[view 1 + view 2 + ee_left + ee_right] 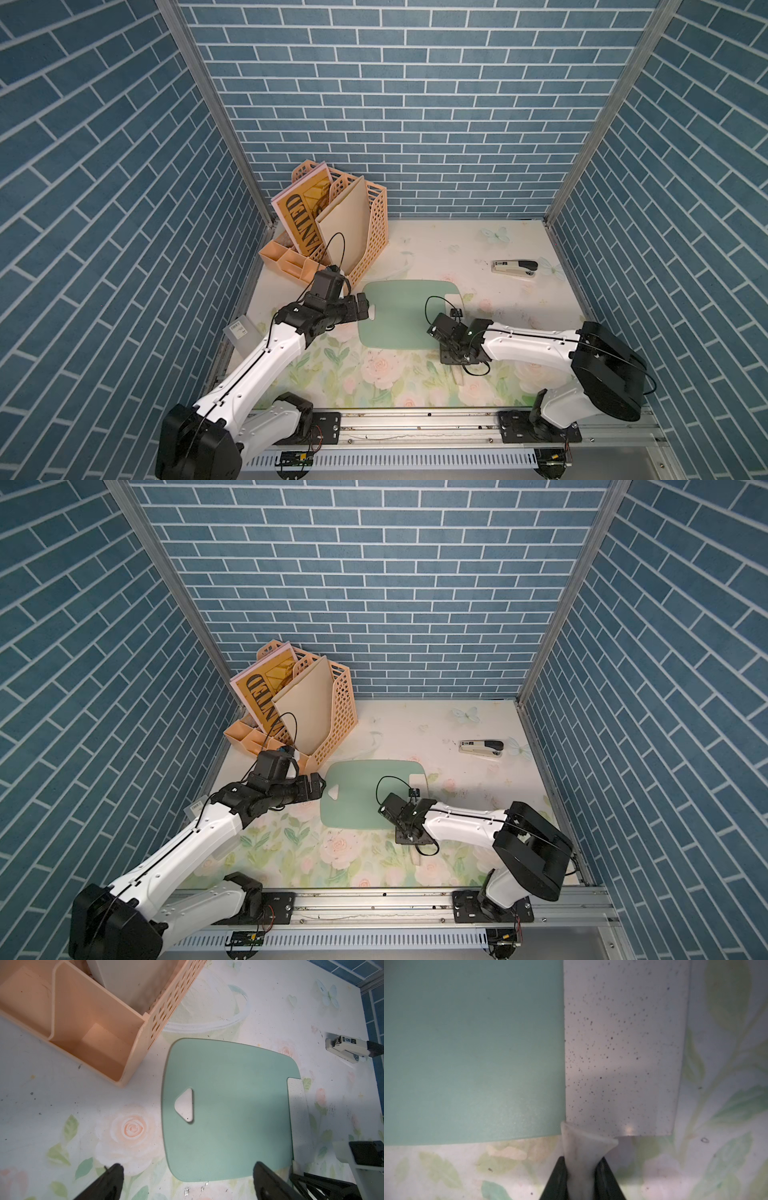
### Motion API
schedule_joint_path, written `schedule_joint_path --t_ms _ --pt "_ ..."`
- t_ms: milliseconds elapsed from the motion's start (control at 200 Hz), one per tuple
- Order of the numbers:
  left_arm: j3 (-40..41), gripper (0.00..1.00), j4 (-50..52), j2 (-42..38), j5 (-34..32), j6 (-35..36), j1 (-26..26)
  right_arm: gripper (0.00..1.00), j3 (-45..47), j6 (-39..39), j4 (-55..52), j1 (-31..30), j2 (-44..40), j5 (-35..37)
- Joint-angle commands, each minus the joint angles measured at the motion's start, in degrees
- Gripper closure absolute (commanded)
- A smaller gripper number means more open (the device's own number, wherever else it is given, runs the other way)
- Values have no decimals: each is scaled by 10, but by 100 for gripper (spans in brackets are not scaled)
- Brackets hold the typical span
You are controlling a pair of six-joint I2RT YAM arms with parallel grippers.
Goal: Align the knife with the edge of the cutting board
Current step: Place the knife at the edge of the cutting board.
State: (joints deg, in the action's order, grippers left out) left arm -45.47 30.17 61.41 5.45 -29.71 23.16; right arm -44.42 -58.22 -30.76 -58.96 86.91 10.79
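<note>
Taking the table as a clock with the back wall at 12, the peach file rack [332, 232] stands at 10 o'clock, clear of the work. The cutting board [399, 316] lies flat at the centre, its triangular hole at its 9 o'clock end. The knife [453, 301] lies along the board's 3 o'clock short edge, with the handle [581, 1147] pointing to 6 o'clock. Its speckled blade [623, 1043] covers a narrow strip of the green and reaches out over the floral table beyond. The blade's long side looks parallel to that edge, though the edge itself is hidden beneath it. The stapler [515, 267] sits apart at 2 o'clock and has no part in this.

The left pincer [187, 1165] hovers above the board's 9 o'clock end with its jaws spread wide, holding and touching nothing. It is probably there to steady the board if it slides. The right pincer [581, 1167] is clamped tight on the knife's handle, just behind the flared collar. That grip likely lets the blade be swung and nudged without the fingers touching the board. The alignment seems nearly done, with release remaining.
</note>
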Motion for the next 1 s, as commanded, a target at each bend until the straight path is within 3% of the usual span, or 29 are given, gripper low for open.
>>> schedule_joint_path --t_ms 0,460,995 --pt "5 0 9 -1 0 6 -1 82 3 1 1 2 17 -8" --pt "6 0 9 -2 1 6 -1 64 6 -1 -1 2 15 -5" --pt "5 0 9 -1 -1 7 3 61 6 -1 -2 2 16 -4"
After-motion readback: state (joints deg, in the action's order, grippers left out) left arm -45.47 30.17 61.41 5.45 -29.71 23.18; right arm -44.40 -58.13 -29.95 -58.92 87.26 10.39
